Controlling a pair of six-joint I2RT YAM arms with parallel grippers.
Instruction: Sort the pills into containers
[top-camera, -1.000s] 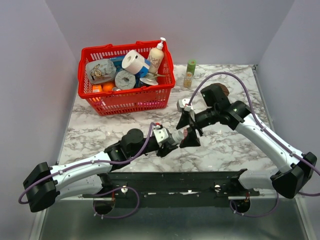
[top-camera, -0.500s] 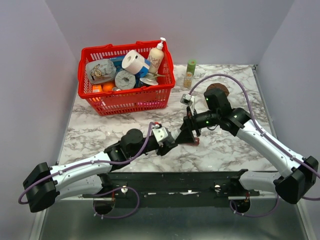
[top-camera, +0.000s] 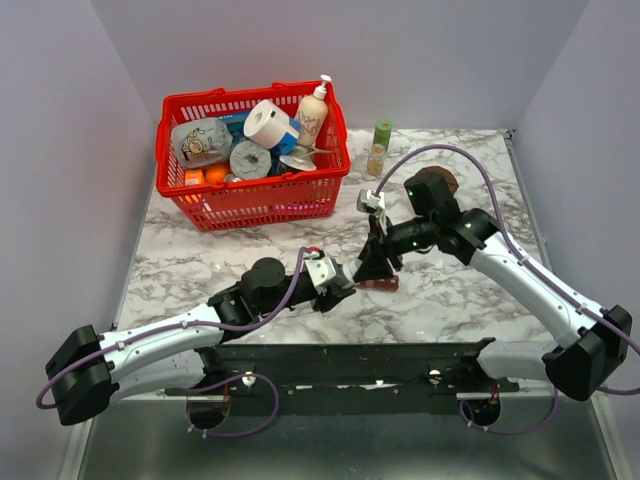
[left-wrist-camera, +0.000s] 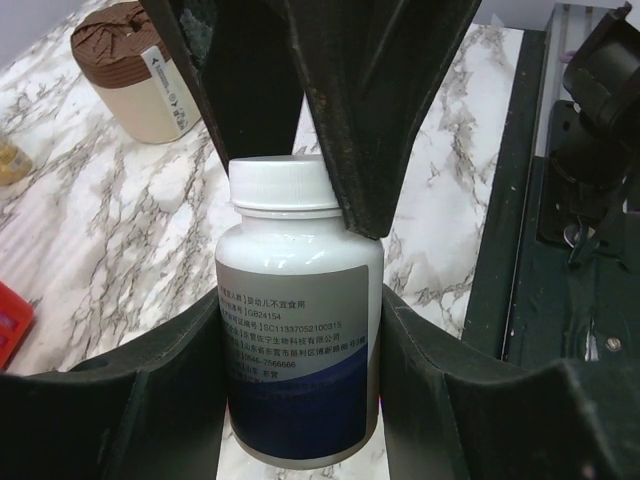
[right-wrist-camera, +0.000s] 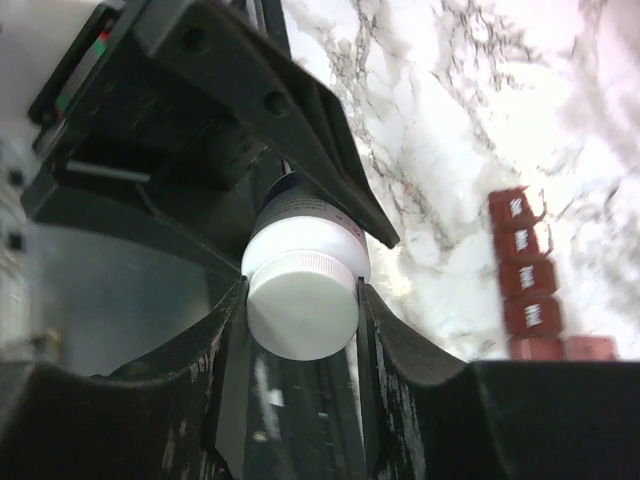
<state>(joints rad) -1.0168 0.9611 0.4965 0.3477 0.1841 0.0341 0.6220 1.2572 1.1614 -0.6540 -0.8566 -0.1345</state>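
A white pill bottle (left-wrist-camera: 298, 250) with a grey and blue label lies across my left gripper (left-wrist-camera: 300, 345), which is shut on its body. My right gripper (right-wrist-camera: 302, 300) comes from the other side and is shut on the bottle's white cap (right-wrist-camera: 302, 325), one finger on each side. The two grippers meet over the marble at the table's middle, left gripper (top-camera: 343, 284) and right gripper (top-camera: 372, 268). The containers (right-wrist-camera: 528, 272), a dark red-brown strip of small square compartments, lie on the marble just beside the right gripper, also seen as containers (top-camera: 381, 284). No pills show.
A red basket (top-camera: 250, 208) full of groceries stands at the back left. A green-capped bottle (top-camera: 380, 147) stands at the back. A cream tub with a brown top (left-wrist-camera: 130, 80) sits behind the right arm. The black arm rail (top-camera: 350, 360) runs along the near edge.
My right gripper was wide open beside the bottle's cap; it has closed on it. The left gripper has kept still with the bottle.
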